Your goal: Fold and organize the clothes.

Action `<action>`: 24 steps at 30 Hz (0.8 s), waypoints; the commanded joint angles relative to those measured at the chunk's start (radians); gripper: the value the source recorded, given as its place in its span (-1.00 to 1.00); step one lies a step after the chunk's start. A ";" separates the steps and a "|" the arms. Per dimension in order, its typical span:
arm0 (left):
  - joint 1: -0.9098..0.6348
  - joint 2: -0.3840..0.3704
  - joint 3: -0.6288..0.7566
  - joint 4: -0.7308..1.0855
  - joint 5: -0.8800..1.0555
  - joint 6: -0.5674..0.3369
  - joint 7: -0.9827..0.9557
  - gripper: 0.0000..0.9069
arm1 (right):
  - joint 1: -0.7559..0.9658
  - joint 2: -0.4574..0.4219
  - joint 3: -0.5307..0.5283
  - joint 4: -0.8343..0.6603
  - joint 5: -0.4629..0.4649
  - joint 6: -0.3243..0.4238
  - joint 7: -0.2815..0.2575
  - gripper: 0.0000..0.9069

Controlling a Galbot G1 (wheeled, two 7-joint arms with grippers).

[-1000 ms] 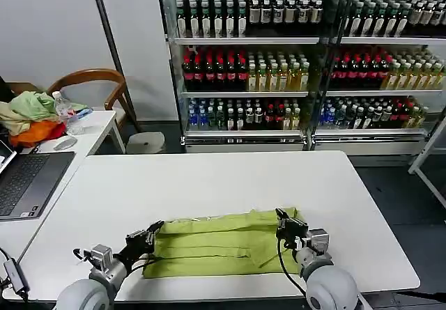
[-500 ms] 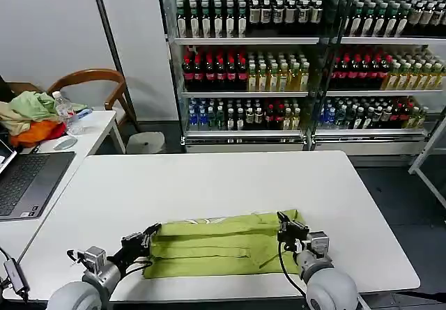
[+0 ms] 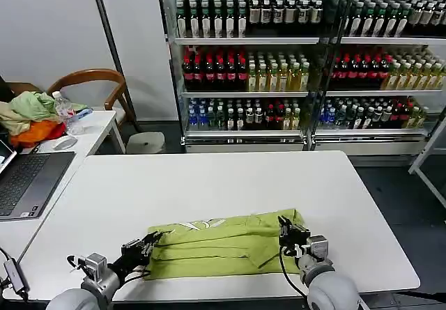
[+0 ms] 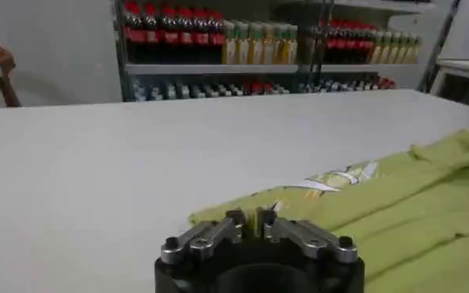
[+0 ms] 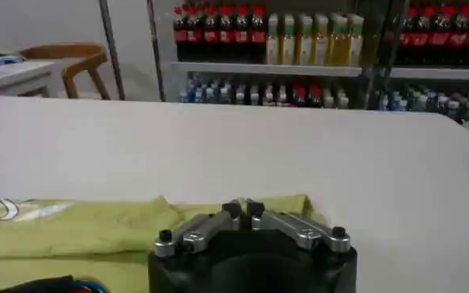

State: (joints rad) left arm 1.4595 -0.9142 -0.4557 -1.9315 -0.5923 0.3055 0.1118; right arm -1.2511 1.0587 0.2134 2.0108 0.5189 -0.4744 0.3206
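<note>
The setting is a shop-style test room: glass-fronted drinks coolers stocked with bottles, white tables, a laptop.

White rectangular table; glass-door drink fridges behind; grey laptop, wooden chair, clothes heap on side desk.

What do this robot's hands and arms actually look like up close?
Each arm ends in a rounded silver-grey segment, with thin black cables looping beside it. The left hand and right hand are black, with two slim metal fingers fixed by round screws onto a chunky black base.
</note>
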 commanded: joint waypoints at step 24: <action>-0.008 -0.078 0.233 -0.128 -0.177 0.058 -0.820 0.87 | -0.185 0.008 0.096 0.167 -0.092 0.006 -0.007 1.00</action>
State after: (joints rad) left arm 1.4573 -0.9706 -0.2922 -2.0497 -0.7096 0.3384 -0.4723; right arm -1.4082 1.0647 0.2991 2.1560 0.4400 -0.4687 0.3152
